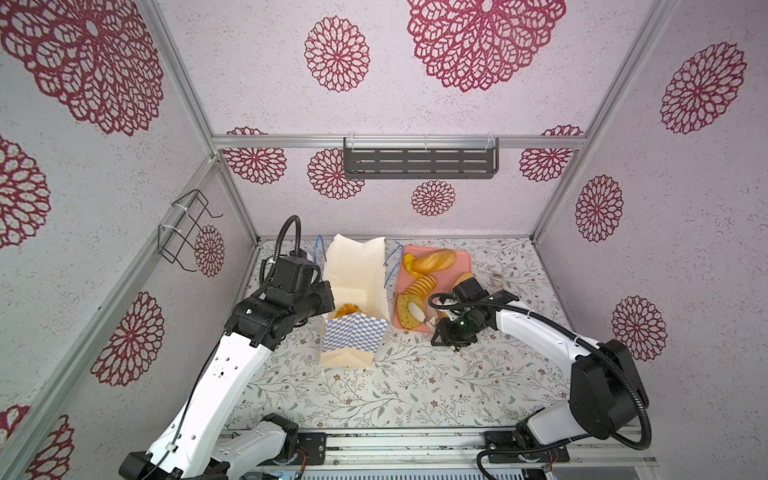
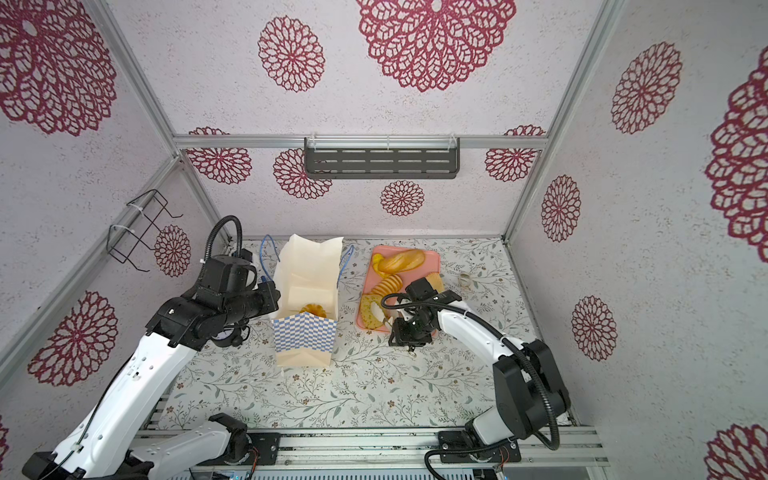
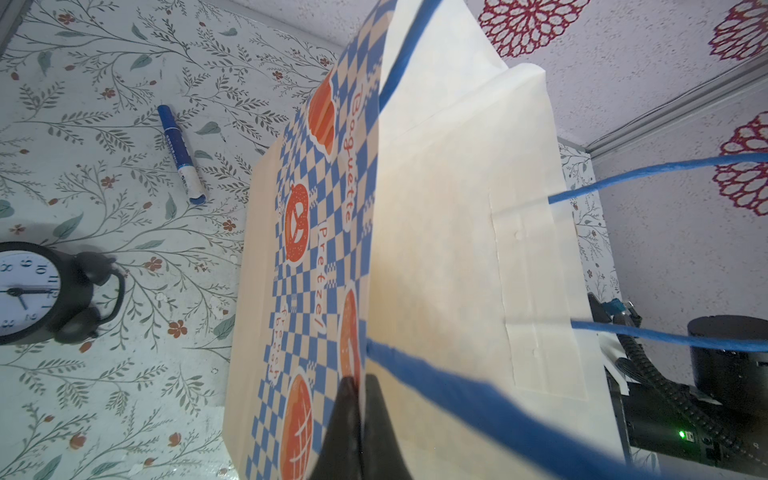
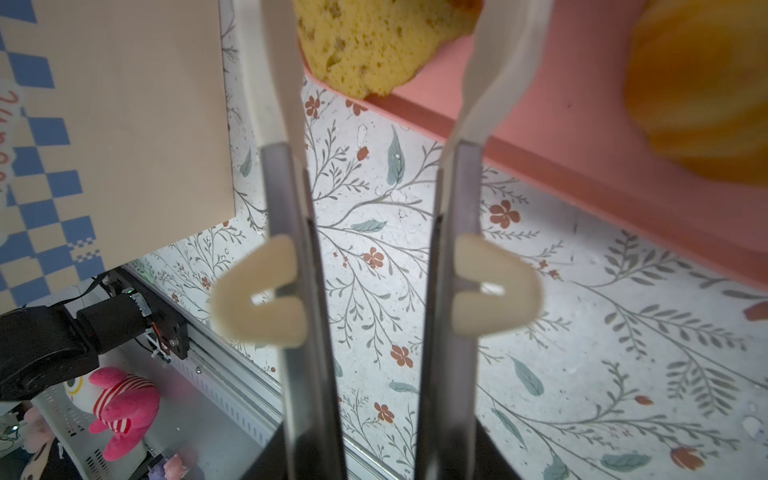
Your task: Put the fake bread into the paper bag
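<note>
Fake bread [image 1: 430,261] mostly sits on the pink tray [image 1: 462,257] beside the paper bag [image 1: 353,332]; one ridged roll [image 1: 347,309] lies inside it. The left gripper [image 3: 360,395] pinches the bag's rim. The right gripper [image 1: 439,342] straddles the speckled slice [image 4: 374,41], and I cannot tell whether it grips it.

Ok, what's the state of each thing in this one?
paper bag: upright, mouth open, one ridged roll inside.
left gripper: shut on the bag's rim.
right gripper: jaws straddle the speckled slice, grip unclear.
pink tray: holds several breads.
marker: lying flat.
</note>
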